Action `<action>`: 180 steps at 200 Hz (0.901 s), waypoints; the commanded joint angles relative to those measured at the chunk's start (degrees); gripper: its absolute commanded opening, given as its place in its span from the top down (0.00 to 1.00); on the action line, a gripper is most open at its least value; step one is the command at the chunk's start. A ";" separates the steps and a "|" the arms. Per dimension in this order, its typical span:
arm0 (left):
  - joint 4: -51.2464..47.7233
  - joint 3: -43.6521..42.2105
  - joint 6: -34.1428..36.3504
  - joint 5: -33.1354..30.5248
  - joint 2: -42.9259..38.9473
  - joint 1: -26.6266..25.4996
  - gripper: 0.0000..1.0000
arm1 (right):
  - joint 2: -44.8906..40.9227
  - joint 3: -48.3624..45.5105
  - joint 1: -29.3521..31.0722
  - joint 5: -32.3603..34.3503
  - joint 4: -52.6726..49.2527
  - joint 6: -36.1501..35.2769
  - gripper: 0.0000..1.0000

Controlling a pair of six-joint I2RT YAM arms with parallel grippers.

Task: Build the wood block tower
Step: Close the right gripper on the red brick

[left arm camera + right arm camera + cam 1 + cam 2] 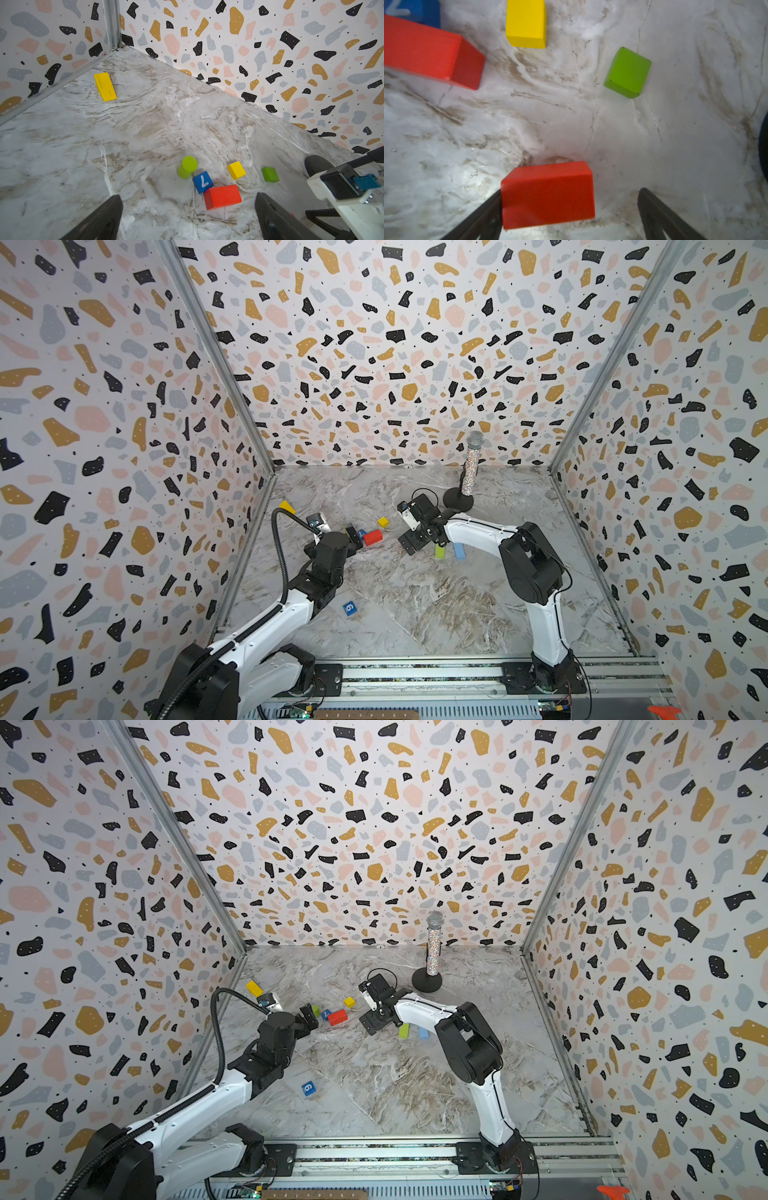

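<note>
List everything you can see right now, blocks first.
Bricks: five; yellow brick back left, red brick centre, second red brick between the fingers of the right pincer, lime brick beside light blue brick.
Cubes: four; yellow cube and green cube centre, blue cube beside the red brick, lone blue cube nearer the front.
Cylinder: one, lime, beside the blue cube.
Microphone: one, glittery, back right.
Pincers: two, black, left pincer and right pincer, both open.

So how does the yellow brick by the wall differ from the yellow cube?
The yellow brick is long; the yellow cube is short and squarish. The brick lies alone near the wall, the cube close to the red brick. Both are yellow and rest on the table.
</note>
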 commanded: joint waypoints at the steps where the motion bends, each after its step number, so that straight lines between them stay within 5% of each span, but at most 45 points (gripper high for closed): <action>1: 1.45 -0.92 -0.12 0.47 -0.88 0.29 0.00 | -1.33 1.52 -0.37 -0.18 -1.51 0.01 0.01; 78: 1.49 -1.21 0.13 0.53 -1.56 0.51 0.00 | 1.20 5.45 0.00 -3.13 -4.22 -2.16 0.00; 180: 1.43 -1.10 -0.11 0.68 -1.13 0.45 0.00 | 3.33 7.35 -0.35 -4.47 -6.70 -1.84 0.29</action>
